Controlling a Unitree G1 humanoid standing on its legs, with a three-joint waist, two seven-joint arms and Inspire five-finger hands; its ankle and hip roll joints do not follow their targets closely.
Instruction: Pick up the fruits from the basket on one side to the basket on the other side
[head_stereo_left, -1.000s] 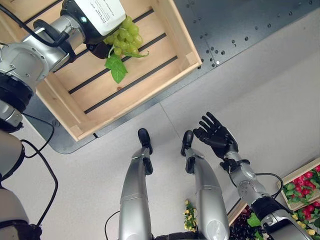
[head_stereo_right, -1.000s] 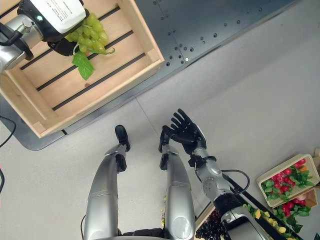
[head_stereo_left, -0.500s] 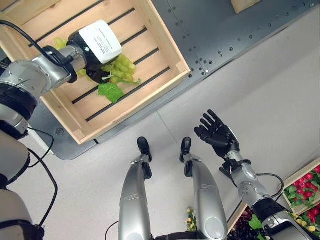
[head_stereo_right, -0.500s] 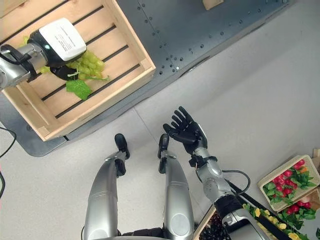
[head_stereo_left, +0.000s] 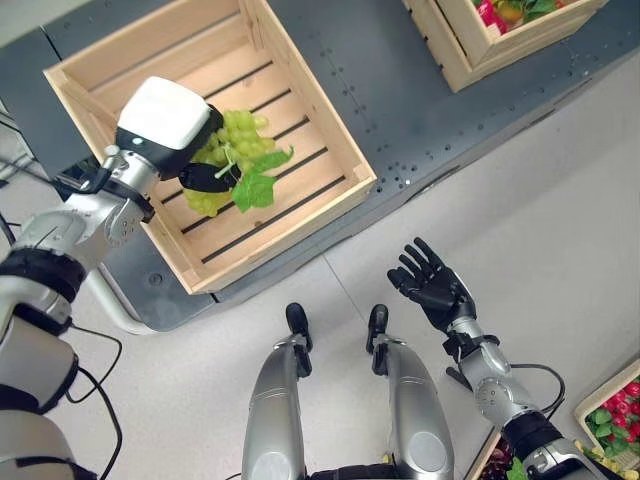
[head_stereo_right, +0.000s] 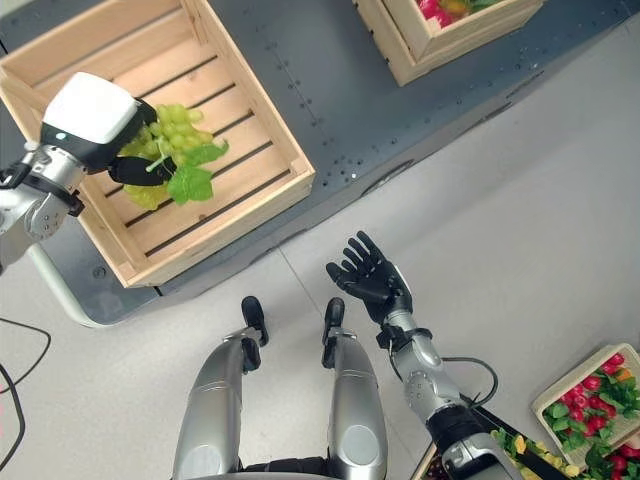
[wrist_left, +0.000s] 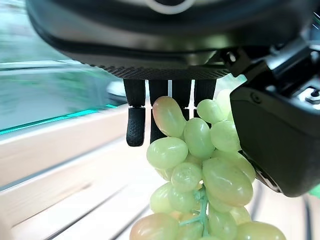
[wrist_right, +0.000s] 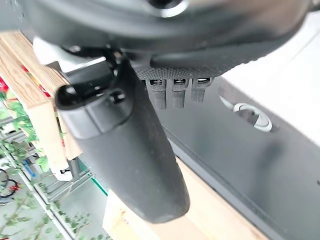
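Observation:
My left hand, under a white cover, is shut on a bunch of green grapes with a green leaf. It holds the bunch over the middle of a slatted wooden crate on the dark platform. In the left wrist view the grapes hang between the thumb and the fingers, with crate slats beneath. My right hand hovers open over the pale floor, fingers spread and palm up, away from any fruit. Its thumb and straight fingers show in the right wrist view.
A second wooden crate with red and green fruit stands on the dark platform at the top right. A tray of red fruit and leaves lies at the lower right. Pale floor stretches between the platform and the tray.
The whole view has shifted, bringing the second crate into sight. My left hand keeps the grapes over the same crate, with its wrist turned. The right hand stays open.

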